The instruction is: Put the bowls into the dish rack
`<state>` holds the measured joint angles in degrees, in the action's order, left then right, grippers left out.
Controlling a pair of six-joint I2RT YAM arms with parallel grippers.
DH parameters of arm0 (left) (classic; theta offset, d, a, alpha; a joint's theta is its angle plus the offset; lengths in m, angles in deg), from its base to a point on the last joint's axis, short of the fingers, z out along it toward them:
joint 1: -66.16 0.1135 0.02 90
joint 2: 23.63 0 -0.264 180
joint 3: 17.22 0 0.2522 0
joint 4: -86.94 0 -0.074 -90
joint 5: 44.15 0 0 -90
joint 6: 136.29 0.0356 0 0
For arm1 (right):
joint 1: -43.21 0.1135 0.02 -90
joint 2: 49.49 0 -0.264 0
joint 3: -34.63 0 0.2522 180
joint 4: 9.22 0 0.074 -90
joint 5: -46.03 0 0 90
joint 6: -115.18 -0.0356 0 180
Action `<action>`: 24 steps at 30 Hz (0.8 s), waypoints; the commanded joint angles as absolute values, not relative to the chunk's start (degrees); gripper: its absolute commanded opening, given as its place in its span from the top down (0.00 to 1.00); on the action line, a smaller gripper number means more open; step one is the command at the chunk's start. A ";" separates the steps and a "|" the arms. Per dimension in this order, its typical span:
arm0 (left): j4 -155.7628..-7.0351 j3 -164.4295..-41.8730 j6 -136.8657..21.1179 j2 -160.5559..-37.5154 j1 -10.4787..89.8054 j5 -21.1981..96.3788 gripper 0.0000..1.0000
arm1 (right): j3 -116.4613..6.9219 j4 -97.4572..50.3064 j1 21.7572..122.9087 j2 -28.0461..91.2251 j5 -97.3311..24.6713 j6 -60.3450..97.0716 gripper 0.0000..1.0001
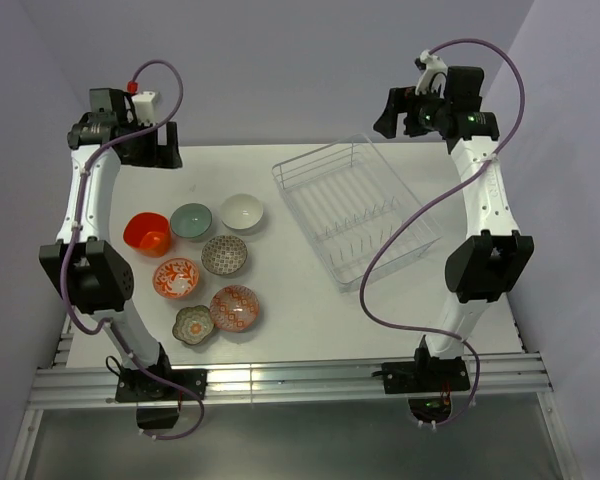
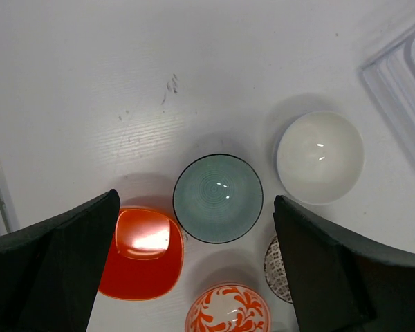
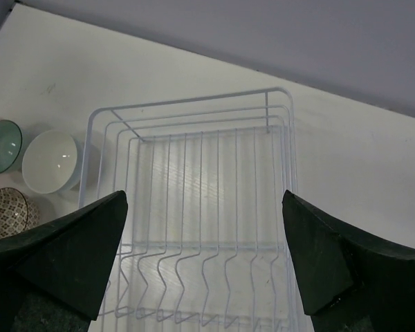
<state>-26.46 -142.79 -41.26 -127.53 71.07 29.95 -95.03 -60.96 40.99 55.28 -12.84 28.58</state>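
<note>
Seven bowls stand upright in a loose cluster on the left half of the tabletop, all clear of the dish rack. Toward the far edge runs a row of three: the plain orange-red bowl nearest the left edge, the pale teal bowl just beside it, then the white bowl. Behind them, toward the near edge, sit the grey-patterned bowl and the orange-white patterned bowl. Closest to the near edge, the red-pink patterned bowl sits beside the scalloped olive bowl, the two touching or nearly so.

The rack lies on the right half of the table, set at an angle, one short end toward the far edge and the other toward the near edge, with rows of prongs along its floor.

Both arms rise from their bases at the near edge, elbows bent outward, wrists held high. The left gripper hangs above the far-left corner looking down at the far row of bowls, with the teal bowl showing between its fingers – spread wide and holding nothing. The right gripper is raised near the far-right corner, facing down over the rack – also wide apart and empty. A purple cable loops along each arm.
</note>
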 commanded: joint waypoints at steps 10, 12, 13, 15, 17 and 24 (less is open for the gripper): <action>-24.28 -141.20 -23.64 -134.98 70.65 26.96 0.07 | -88.56 -62.44 42.33 50.00 -13.12 32.21 0.00; -24.54 -139.98 -22.48 -136.47 70.65 27.30 0.09 | -88.12 -62.79 42.50 49.83 -13.03 32.56 0.00; -25.41 -139.27 -21.43 -136.74 70.65 27.83 0.10 | -87.95 -62.88 42.59 49.74 -13.03 32.56 0.00; -26.29 -137.25 -20.72 -137.79 70.56 28.27 0.12 | -87.51 -62.97 42.59 49.83 -13.12 32.56 0.00; -27.17 -136.37 -19.75 -138.67 70.56 27.84 0.16 | -87.24 -63.41 42.68 49.83 -13.03 32.39 0.00; -31.65 -131.89 -18.61 -141.31 69.94 27.04 0.24 | -85.13 -63.59 42.68 48.86 -12.59 32.38 0.00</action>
